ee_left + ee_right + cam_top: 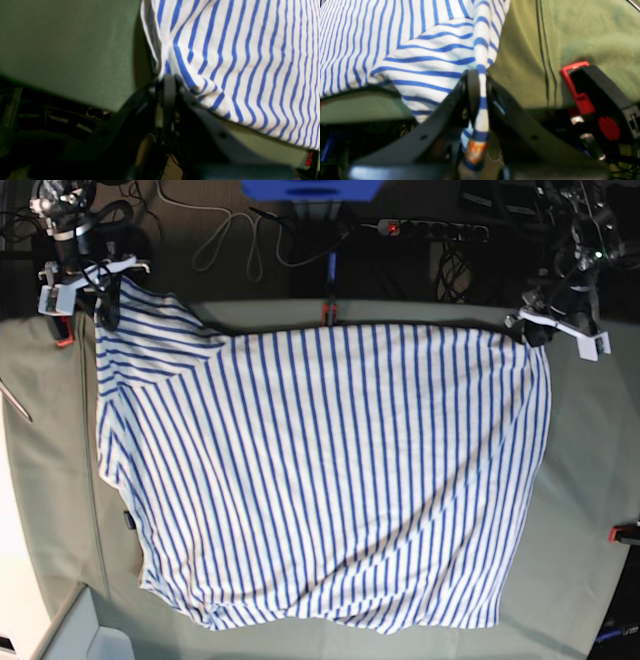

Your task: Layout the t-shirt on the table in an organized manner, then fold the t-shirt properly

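Note:
The white t-shirt with thin blue stripes lies spread over most of the grey-green table, stripes running front to back. Its small dark tag shows at the left edge. In the base view my left gripper holds the shirt's far right corner at the table's back edge. My right gripper holds the far left corner. Seen from the left wrist, the left gripper is shut on a bunched corner of the t-shirt. In the right wrist view, the right gripper pinches a narrow striped edge of the t-shirt.
Red clamps sit on the table's edges at the back middle, far left and right; one is close beside the right gripper. Cables and a power strip lie on the floor behind the table.

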{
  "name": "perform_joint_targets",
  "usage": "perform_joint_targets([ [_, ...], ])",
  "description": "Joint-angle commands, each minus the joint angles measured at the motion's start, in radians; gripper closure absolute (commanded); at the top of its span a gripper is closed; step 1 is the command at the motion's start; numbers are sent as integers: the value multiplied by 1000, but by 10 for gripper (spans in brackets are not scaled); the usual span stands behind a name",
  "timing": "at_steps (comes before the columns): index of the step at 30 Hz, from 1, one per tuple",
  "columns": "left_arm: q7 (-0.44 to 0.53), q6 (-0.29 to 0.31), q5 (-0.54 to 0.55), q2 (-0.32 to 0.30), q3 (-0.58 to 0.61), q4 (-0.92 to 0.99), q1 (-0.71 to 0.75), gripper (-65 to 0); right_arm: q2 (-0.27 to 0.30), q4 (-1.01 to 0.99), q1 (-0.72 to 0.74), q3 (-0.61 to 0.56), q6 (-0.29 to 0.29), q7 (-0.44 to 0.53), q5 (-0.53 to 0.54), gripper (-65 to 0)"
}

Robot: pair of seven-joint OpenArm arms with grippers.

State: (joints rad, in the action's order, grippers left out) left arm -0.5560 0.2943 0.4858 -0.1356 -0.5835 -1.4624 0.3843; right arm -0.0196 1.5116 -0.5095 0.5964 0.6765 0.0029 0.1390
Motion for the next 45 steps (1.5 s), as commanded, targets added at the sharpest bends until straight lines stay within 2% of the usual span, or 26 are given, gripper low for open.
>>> perform_joint_targets([
  [1, 17, 3, 7, -12, -6, -16, -2, -2, 5, 13, -5, 6, 22, 29, 18, 0],
  [16, 18, 3, 7, -14, -8, -19, -3, -2, 5, 14, 1, 4, 22, 29, 18, 0],
  [26, 21, 3, 7, -11, -6, -8, -3, -2, 5, 13, -5, -57, 22, 29, 18, 0],
  [45, 20, -2, 7, -9, -8, -8, 2, -2, 5, 13, 10, -57, 22, 24, 18, 0],
])
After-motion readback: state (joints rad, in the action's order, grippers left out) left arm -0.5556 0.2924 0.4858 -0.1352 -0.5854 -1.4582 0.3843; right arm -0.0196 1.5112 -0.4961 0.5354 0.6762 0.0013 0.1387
